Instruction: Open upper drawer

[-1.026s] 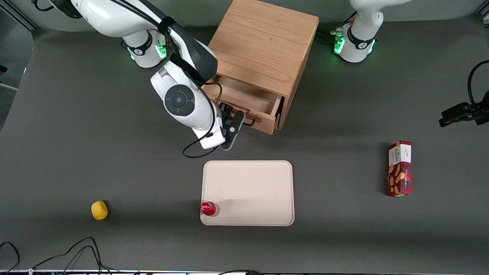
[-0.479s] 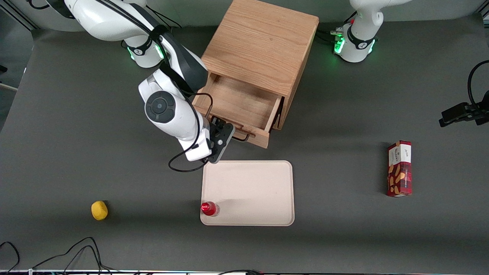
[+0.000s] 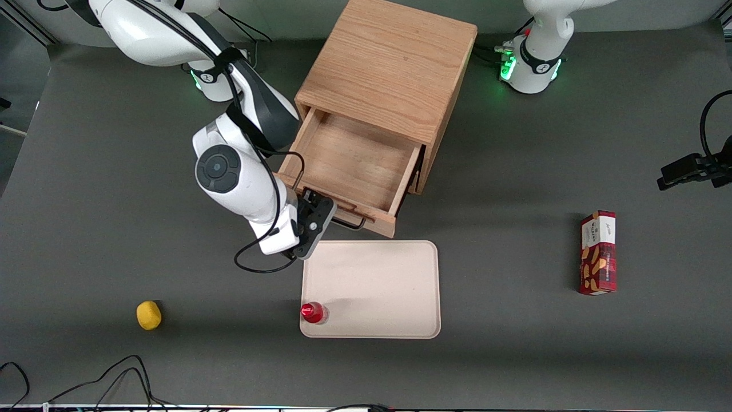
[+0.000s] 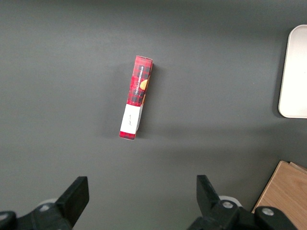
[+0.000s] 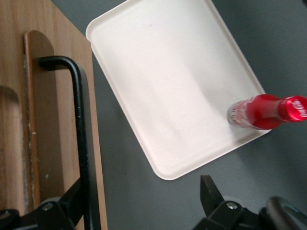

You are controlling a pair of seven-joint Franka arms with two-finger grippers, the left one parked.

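A: Where is the upper drawer (image 3: 349, 163)?
B: It stands pulled well out of the cabinet (image 3: 389, 68), toward the front camera. Its wooden floor is bare. Its front panel sits just above the tray's (image 3: 372, 289) farther edge.

A: The handle (image 3: 350, 222)?
B: A thin black bar along the drawer front. In the right wrist view the handle (image 5: 81, 139) runs lengthwise against the wood.

A: And the gripper (image 3: 320, 220)?
B: At the handle's end toward the working arm's side, level with the drawer front. In the right wrist view the gripper (image 5: 144, 211) shows one finger against the bar and the other well apart from it, over the grey table (image 5: 153, 201). The jaws are spread; they do not pinch the bar from both sides.

A: Other items?
B: A red-capped bottle (image 3: 313, 312) stands upright on the tray, at its corner nearest the front camera on the working arm's side. A yellow object (image 3: 148, 315) lies on the table toward the working arm's end. A red box (image 3: 598, 252) lies toward the parked arm's end.
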